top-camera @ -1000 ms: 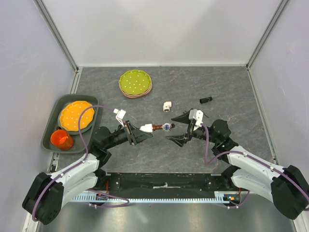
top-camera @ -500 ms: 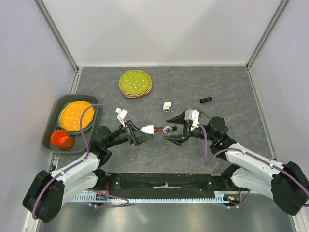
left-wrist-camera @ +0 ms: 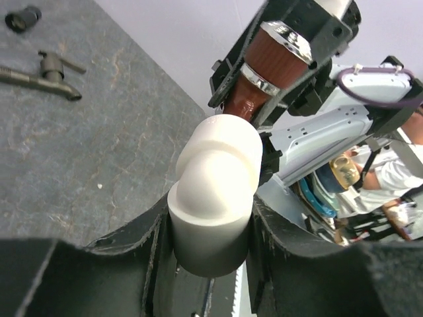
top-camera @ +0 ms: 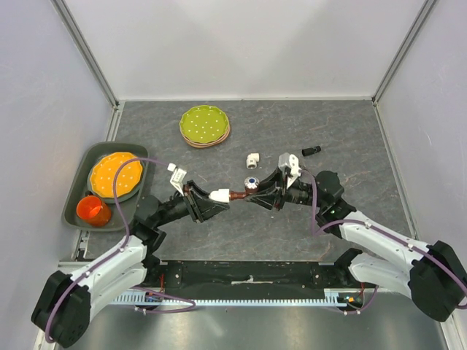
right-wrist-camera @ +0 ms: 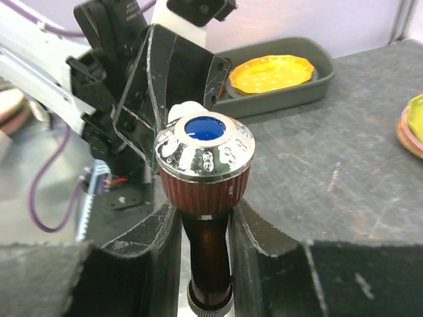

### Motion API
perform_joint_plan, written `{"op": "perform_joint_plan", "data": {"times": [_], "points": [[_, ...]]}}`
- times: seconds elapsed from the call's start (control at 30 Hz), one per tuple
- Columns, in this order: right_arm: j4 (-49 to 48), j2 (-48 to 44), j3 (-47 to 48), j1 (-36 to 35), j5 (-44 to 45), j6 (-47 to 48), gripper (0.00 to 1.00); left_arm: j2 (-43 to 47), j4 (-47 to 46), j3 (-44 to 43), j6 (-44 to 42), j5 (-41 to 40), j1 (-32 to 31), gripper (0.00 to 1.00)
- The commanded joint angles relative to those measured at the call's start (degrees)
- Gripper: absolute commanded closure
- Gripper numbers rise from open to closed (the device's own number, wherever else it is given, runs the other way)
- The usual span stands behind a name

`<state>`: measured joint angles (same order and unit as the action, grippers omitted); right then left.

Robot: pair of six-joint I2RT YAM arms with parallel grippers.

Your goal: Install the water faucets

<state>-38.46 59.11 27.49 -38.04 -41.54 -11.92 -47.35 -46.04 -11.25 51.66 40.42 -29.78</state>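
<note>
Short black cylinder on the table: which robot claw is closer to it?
Right. The right gripper, gripping the reddish-brown faucet, sits left of the short black cylinder, towards the robot; the left gripper, holding a white plastic elbow fitting, is farther left.

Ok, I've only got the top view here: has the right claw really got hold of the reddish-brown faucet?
Observer: Yes. The right wrist view shows the right claw pinched on both sides of the reddish-brown faucet, just under its handle.
Operator: And the other end?
Observer: The left claw clamps the white elbow fitting. The faucet's end meets the elbow's opening, but I can't tell how far in.
Operator: Where's the second faucet?
Observer: The dark grey faucet lies on the table near the black cylinder, seen from the left wrist.
</note>
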Motion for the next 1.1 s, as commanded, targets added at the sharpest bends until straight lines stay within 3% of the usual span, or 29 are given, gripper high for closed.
{"op": "perform_joint_plan", "data": {"times": [0.0,0.13,0.27,0.3,0.33,0.4,0.43,0.57,1.07], "points": [[2.59,2.31,5.03,-0.28,1.71,-15.56,1.0,5.16,-6.69,2.01,-11.03,-1.57,-1.33,0.98],[8.84,6.18,8.55,-0.19,3.05,-26.11,1.0,7.97,-7.39,4.12,-15.97,-2.89,-2.65,0.98],[-0.89,8.56,6.71,-0.19,1.55,-37.19,0.99,10.78,-6.96,5.62,-18.08,-5.08,-2.92,0.98],[-1.18,8.91,6.7,-0.19,1.64,-37.99,0.92,11.14,-6.26,5.79,-18.26,-5.7,-2.92,0.98],[-0.83,8.83,6.97,-0.19,1.98,-37.3,0.69,11.4,-5.64,5.8,-18.35,-6.4,-3.0,0.98],[1.97,7.78,7.14,-0.19,3.91,-34.33,0.52,12.19,-3.8,5.97,-18.0,-8.77,-2.92,0.98],[4.94,7.16,7.4,-0.19,4.7,-32.83,0.35,12.37,-3.1,6.06,-17.91,-9.83,-2.92,0.98],[11.99,3.3,7.23,-0.28,9.45,-26.93,0.04,12.99,-0.01,6.06,-15.98,-15.88,-2.92,0.98],[11.21,2.76,2.75,-0.19,5.6,-25.08,0.02,10.61,0.07,6.85,-10.79,-25.57,-2.92,0.98]]}}
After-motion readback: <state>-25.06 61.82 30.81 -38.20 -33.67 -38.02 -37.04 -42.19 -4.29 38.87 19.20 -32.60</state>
